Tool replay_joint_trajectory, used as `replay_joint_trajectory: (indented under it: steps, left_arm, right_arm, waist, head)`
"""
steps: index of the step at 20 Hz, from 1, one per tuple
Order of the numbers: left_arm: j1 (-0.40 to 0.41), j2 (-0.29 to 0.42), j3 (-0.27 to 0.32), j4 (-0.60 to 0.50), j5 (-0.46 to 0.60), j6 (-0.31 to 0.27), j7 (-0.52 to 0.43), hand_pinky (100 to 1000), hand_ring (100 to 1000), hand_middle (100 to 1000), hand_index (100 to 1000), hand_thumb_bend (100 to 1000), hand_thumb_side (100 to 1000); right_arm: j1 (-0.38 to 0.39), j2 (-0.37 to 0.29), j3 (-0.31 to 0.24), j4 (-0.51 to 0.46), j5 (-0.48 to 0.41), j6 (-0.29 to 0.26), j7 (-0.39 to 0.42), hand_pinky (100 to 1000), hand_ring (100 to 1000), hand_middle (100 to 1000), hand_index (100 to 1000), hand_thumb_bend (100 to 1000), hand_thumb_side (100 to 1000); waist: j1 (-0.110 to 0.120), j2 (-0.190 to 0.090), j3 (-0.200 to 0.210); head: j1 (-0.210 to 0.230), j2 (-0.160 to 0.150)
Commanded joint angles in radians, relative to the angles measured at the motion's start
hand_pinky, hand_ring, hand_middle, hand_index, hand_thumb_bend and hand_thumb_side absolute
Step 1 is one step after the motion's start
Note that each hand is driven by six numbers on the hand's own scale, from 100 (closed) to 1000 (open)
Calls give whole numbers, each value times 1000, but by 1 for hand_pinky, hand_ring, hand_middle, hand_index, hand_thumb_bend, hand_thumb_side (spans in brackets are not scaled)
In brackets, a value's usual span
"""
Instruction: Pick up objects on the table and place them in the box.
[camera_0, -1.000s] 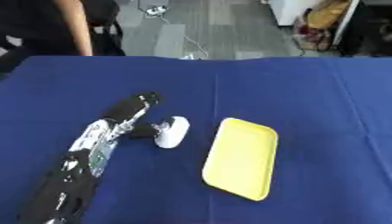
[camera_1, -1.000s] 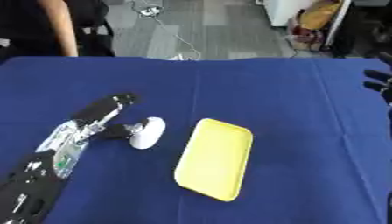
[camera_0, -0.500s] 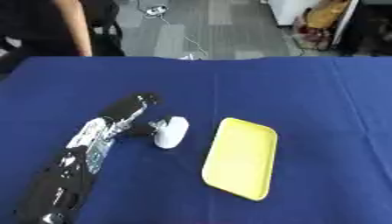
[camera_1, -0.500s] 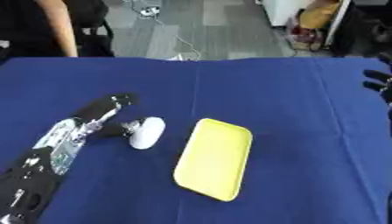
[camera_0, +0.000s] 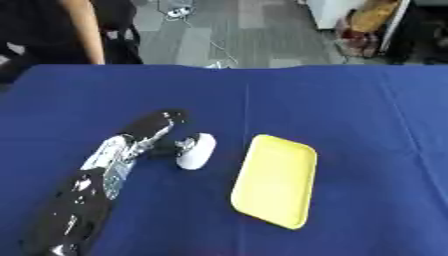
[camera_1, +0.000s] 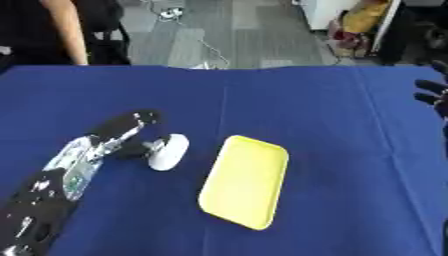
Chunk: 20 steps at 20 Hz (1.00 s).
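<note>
Barely anything is moving: your left hand (camera_0: 162, 135) is staying by the white object (camera_0: 196, 151), fingers open at its left edge, just left of the yellow box (camera_0: 275, 185) on the blue counter (camera_0: 367, 115). It's looking small, light, smooth, maybe slippery, so you're better wrapping its middle. Your right hand (camera_1: 430, 95) is idling at the right edge, fingers relaxed.

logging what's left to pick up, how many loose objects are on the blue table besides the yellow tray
1. A small white object lies just left of the yellow tray, at the fingers of the left hand. The arm could be hiding something beneath it.
</note>
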Motion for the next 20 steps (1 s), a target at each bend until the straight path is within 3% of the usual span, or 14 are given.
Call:
replay_joint_trajectory:
  steps: [1,8,20]
  left_arm:
    - [-13,1,2,-3,-12,-2,-2,975,987,924,883,237,1000]
    - [-14,-4,0,-8,-28,-10,-9,960,987,922,879,241,998]
    - [10,-10,12,-14,-145,-30,-6,921,991,920,867,284,1000]
  right_arm:
    - [-11,-21,-2,-15,4,-1,1,800,810,930,1000,100,921]
    - [-12,-19,-2,-15,4,0,2,801,811,931,1000,100,921]
    - [-12,-19,-3,-16,5,1,2,801,811,931,1000,100,919]
  waist:
    - [-1,-13,0]
    - [0,-13,-2]
    - [0,-14,-2]
  head:
    - [7,0]
    - [4,1]
    - [-2,2]
